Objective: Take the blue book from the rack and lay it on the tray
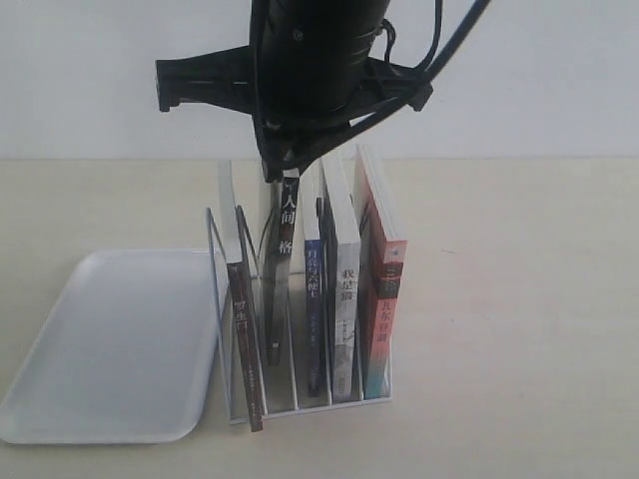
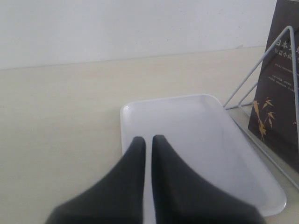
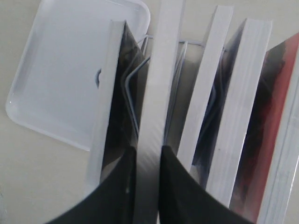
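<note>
Though tight among neighbours (image 3: 210,84), right gripper (image 3: 148,151) astride top edge of black-spined book (image 3: 163,70)

We use three cameras. The exterior camera sits off the worktop's front edge, slightly raised, and faces the back edge and wall at medium range. The left wrist camera rides low and looks over the left gripper (image 2: 148,138) and the tray (image 2: 196,126) toward the back edge. The right wrist camera looks steeply down at close range, past the right gripper (image 3: 148,149) clamping the black book (image 3: 161,70) in the rack (image 3: 133,88). All three views share the tray and rack.
</note>
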Controlling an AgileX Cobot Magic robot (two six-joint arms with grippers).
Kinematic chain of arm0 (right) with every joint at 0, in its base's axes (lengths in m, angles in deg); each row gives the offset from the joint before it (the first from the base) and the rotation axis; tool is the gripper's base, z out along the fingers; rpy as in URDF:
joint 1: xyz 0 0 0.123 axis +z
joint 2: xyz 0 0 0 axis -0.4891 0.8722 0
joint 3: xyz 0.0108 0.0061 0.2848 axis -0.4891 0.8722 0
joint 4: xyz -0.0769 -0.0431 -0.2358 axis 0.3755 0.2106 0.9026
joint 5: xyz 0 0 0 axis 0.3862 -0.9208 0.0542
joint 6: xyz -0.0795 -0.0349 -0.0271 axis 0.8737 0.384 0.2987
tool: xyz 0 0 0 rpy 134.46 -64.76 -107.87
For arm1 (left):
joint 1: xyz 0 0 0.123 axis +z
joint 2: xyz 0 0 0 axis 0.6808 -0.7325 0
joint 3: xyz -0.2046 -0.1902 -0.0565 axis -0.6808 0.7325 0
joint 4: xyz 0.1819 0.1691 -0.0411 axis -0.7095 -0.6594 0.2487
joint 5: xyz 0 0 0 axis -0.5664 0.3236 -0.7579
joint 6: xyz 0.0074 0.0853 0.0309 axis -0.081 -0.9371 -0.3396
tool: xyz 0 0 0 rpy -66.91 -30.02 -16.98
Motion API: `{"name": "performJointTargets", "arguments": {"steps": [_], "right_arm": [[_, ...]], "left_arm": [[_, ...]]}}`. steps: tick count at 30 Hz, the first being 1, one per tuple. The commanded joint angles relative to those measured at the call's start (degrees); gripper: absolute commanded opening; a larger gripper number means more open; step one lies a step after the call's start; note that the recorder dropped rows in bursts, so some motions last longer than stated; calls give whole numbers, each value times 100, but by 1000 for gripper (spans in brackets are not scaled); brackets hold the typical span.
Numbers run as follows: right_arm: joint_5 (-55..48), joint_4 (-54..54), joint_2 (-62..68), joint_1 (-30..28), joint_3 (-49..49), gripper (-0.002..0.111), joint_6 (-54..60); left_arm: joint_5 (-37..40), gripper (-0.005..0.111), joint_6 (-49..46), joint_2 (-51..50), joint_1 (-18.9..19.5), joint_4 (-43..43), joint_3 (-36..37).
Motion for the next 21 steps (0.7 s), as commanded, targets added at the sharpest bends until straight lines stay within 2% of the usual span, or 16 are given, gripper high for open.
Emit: {"name": "performJointTargets", "arguments": {"steps": [1,18,21], "right_arm": [[114,114,-140,-4,-2,0,-70],[114,146,403,-4,30,0,36],[114,196,517,-4,30,8,106]], "left_arm": [[-9,5,39,18,20,-3,19],[-9,5,39,18,20,-3,19],[-9,5,39,18,20,-3,19]]}}
